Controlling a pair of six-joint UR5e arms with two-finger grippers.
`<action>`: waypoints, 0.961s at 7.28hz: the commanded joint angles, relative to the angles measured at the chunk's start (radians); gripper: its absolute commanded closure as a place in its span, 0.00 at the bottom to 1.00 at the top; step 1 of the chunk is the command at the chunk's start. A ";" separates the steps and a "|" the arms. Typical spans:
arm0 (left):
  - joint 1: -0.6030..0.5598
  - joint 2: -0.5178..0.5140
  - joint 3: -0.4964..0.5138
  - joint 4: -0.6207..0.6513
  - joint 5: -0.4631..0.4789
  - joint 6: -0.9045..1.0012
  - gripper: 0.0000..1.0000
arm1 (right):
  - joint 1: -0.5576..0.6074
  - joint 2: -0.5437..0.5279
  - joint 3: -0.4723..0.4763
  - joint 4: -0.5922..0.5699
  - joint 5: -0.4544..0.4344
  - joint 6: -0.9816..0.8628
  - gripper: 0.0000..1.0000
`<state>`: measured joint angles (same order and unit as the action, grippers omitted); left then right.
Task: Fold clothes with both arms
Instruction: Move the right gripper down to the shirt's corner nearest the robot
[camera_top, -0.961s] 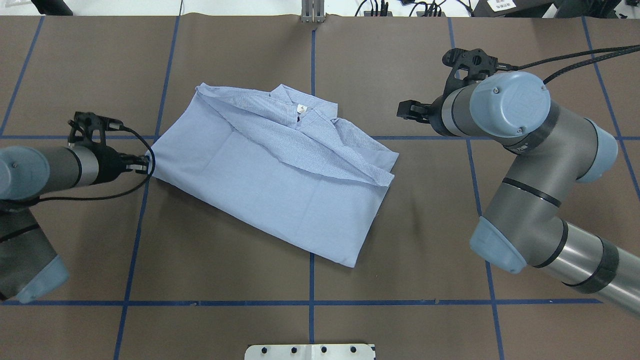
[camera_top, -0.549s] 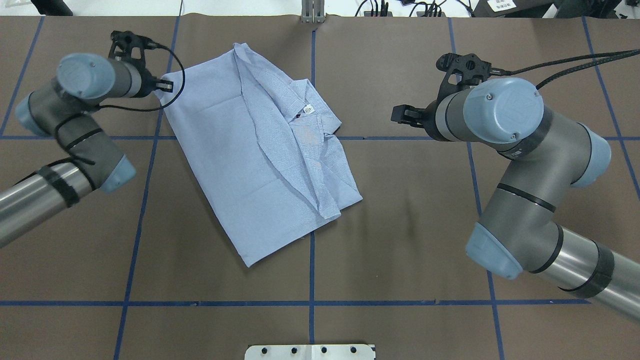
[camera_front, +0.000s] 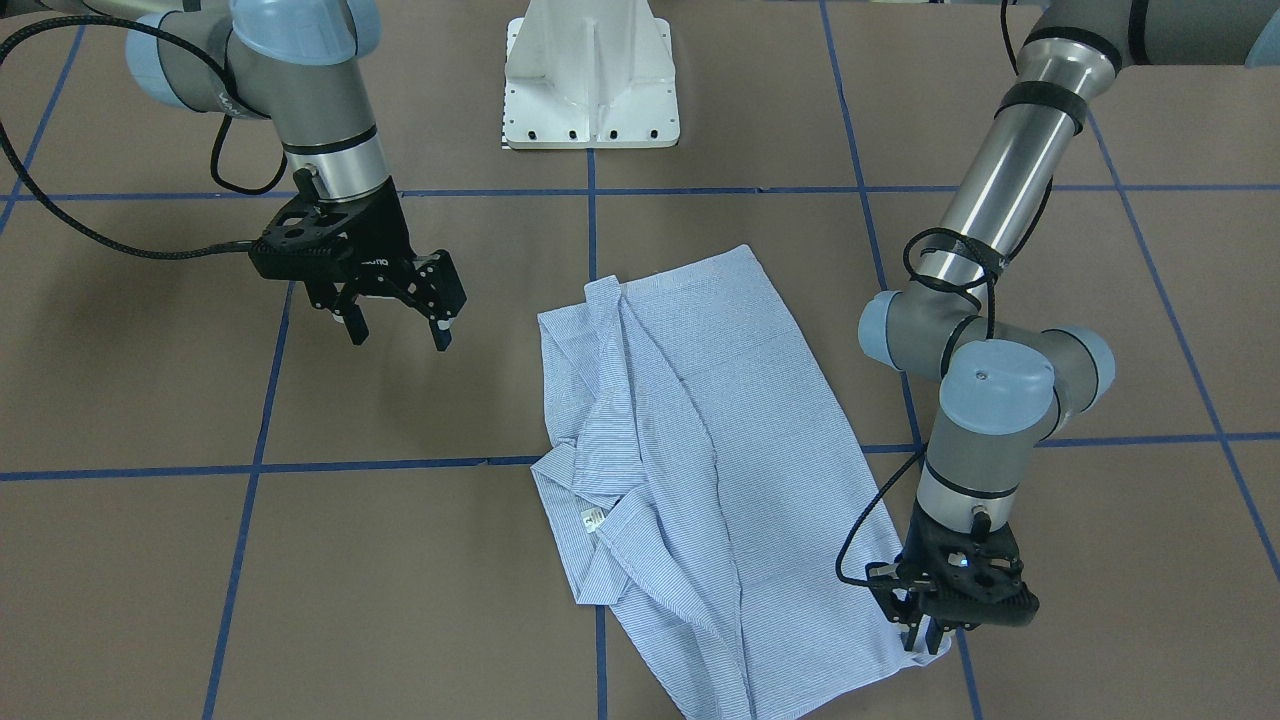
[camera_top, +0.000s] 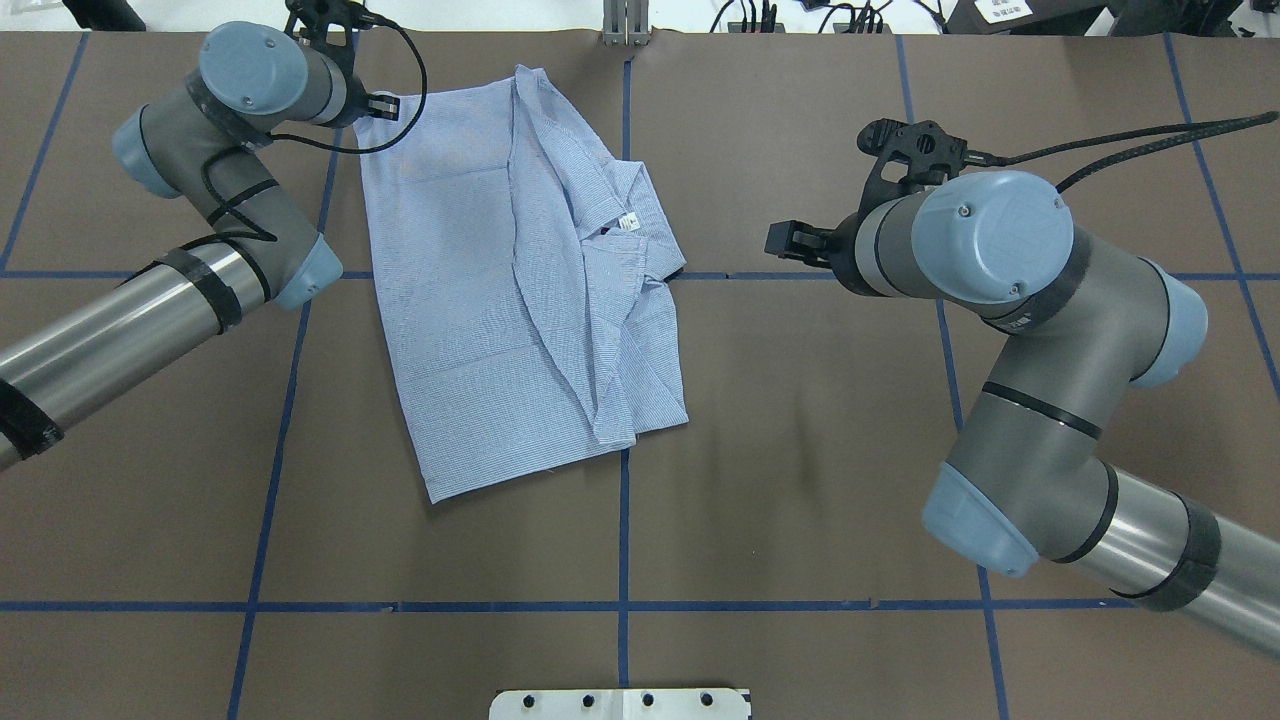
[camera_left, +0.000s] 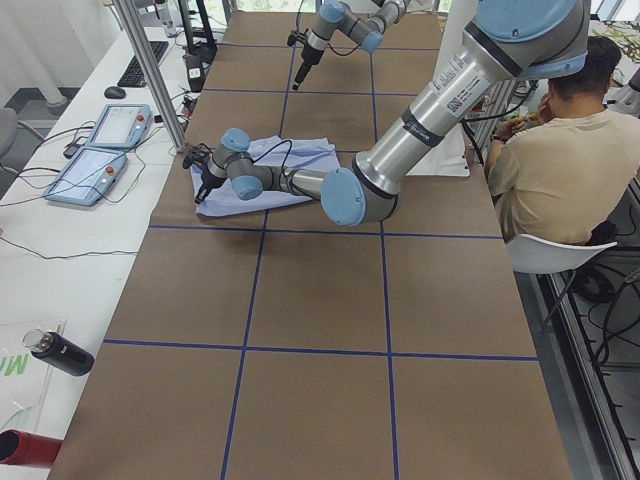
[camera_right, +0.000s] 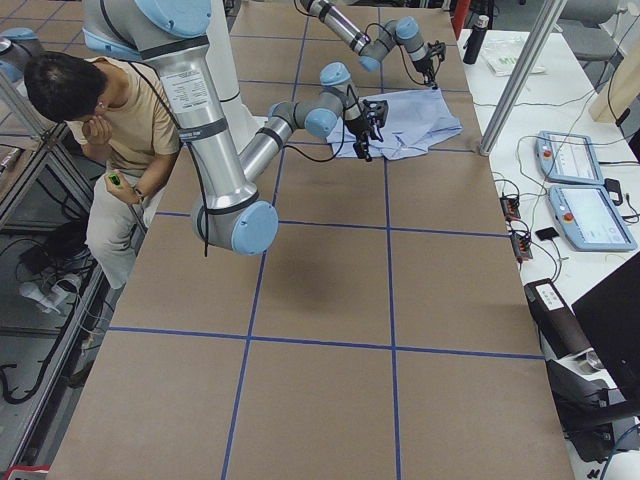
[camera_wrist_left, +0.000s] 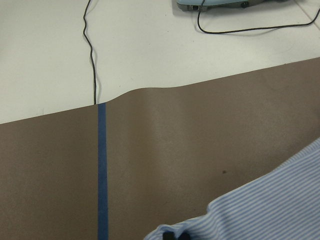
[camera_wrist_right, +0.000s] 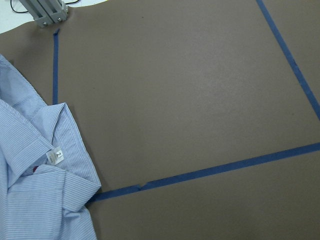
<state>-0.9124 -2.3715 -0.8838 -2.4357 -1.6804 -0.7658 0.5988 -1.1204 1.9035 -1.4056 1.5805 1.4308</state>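
Note:
The light blue striped shirt (camera_top: 470, 300) lies folded lengthwise on the brown table, its collar and white label (camera_top: 627, 222) toward the right arm. It also shows in the front view (camera_front: 720, 470). My left gripper (camera_top: 385, 105) is shut on the shirt's far left corner near the table's far edge, and shows pinching that corner in the front view (camera_front: 925, 635). The left wrist view shows striped cloth (camera_wrist_left: 270, 200) at the fingertips. My right gripper (camera_front: 395, 330) is open and empty, above bare table right of the collar (camera_top: 785, 242). The right wrist view shows the collar and label (camera_wrist_right: 56, 157).
Blue tape lines (camera_top: 622, 560) divide the brown table cover. A metal bracket (camera_top: 625, 25) stands at the far edge and the white pedestal base (camera_front: 592, 75) at the robot's side. Teach pendants (camera_left: 100, 145) lie beyond the far edge. A seated person (camera_left: 560, 150) is behind the robot.
My left gripper has dragged the shirt's corner toward the far edge, swinging the shirt from crosswise to lengthwise. My right gripper has drifted slightly toward the collar, still open.

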 joint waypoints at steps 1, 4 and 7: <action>-0.009 0.099 -0.172 0.007 -0.082 0.005 0.00 | -0.115 0.059 -0.017 -0.028 -0.107 0.168 0.00; 0.009 0.241 -0.369 0.006 -0.082 -0.036 0.00 | -0.269 0.086 -0.090 -0.033 -0.244 0.412 0.06; 0.015 0.244 -0.373 0.004 -0.082 -0.101 0.00 | -0.300 0.165 -0.224 -0.022 -0.278 0.554 0.30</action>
<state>-0.8989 -2.1299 -1.2532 -2.4302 -1.7615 -0.8376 0.3128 -0.9787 1.7171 -1.4294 1.3087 1.9409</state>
